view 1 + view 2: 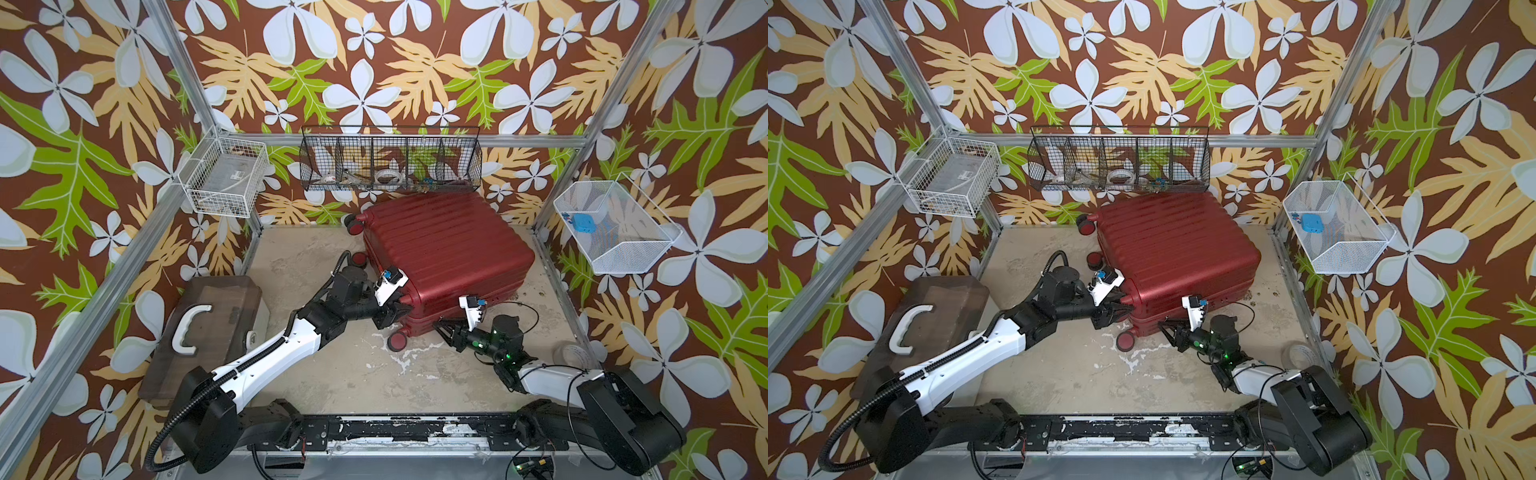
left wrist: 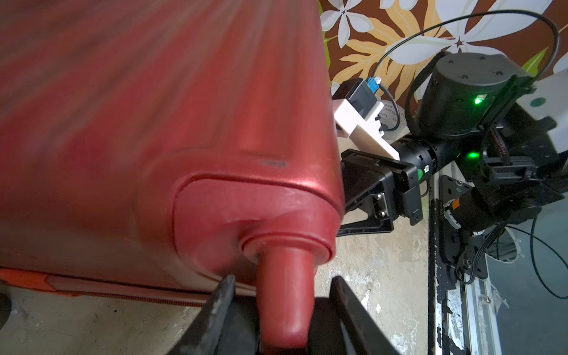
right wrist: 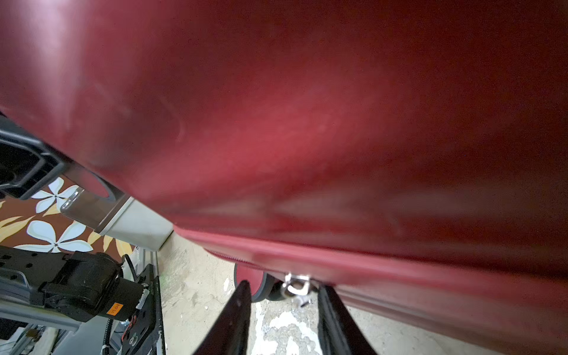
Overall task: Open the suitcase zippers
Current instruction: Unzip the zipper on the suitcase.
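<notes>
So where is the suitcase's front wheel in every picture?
In both top views: the front wheel sits low centre, at the suitcase near corner.
Left wrist: only its red stem shows, bottom centre, inside the left gripper.
Right wrist: bottom centre, tucked under the shell's edge.
Shared landmark: the suitcase's glossy red shell.

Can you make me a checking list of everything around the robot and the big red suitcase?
Surface: beige tabletop, stained, white scuffs.
Job's things: suitcase lies flat, shut; zipper looks closed where visible, metal pull tab on it.
Clutter: brown box with white handle; whitish roll by the right arm.
Grippers: left gripper straddles a wheel stem, grip unclear; right gripper open, lined up on the pull tab.
Cables: black cable loops over the right wrist; ribbed hose along the left arm.
Surroundings: flowered walls; white wire basket, black wire basket, mesh basket holding a blue thing.
</notes>
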`<state>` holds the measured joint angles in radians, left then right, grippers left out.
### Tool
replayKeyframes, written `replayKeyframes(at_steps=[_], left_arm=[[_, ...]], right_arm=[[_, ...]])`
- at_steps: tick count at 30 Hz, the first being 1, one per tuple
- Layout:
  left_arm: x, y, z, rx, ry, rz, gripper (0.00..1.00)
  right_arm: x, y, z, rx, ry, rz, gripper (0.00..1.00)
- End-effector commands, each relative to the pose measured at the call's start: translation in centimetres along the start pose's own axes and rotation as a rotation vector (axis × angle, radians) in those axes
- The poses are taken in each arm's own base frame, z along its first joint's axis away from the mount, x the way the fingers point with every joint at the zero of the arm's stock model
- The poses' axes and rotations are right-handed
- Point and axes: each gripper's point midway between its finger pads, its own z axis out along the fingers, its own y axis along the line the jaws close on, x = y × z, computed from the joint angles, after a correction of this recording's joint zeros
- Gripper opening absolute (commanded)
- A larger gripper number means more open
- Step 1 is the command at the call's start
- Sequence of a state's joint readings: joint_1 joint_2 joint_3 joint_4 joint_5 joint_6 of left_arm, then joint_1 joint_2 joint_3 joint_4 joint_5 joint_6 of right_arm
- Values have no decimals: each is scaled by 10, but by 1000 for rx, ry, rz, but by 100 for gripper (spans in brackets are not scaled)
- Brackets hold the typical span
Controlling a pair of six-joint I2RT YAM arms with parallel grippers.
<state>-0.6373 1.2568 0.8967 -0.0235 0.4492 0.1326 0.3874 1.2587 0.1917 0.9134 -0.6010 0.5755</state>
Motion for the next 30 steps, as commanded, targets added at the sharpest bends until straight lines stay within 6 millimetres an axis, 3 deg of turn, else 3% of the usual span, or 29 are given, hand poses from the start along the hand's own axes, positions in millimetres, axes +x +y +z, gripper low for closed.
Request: replayKeyframes(at_steps=[1, 4, 11, 17, 24, 30], left_arm=[[-21, 4, -1, -16, -81, 14, 0], [-20, 3, -1, -15, -79, 12, 0], [-19, 3, -2, -16, -78, 13, 0], [-19, 3, -2, -19, -79, 16, 0], [-17, 12, -8, -50, -85, 9, 0], [-12, 46, -34, -210, -81, 43, 0]], right_arm=[[-25, -2, 1, 32, -93, -59, 32], [-27, -6, -1, 62, -112, -50, 18], [-33, -12, -5, 109, -137, -38, 13], [-37, -26, -13, 226, -147, -67, 0], [-39, -38, -18, 317, -128, -98, 0], [-42, -57, -25, 446, -106, -124, 0]])
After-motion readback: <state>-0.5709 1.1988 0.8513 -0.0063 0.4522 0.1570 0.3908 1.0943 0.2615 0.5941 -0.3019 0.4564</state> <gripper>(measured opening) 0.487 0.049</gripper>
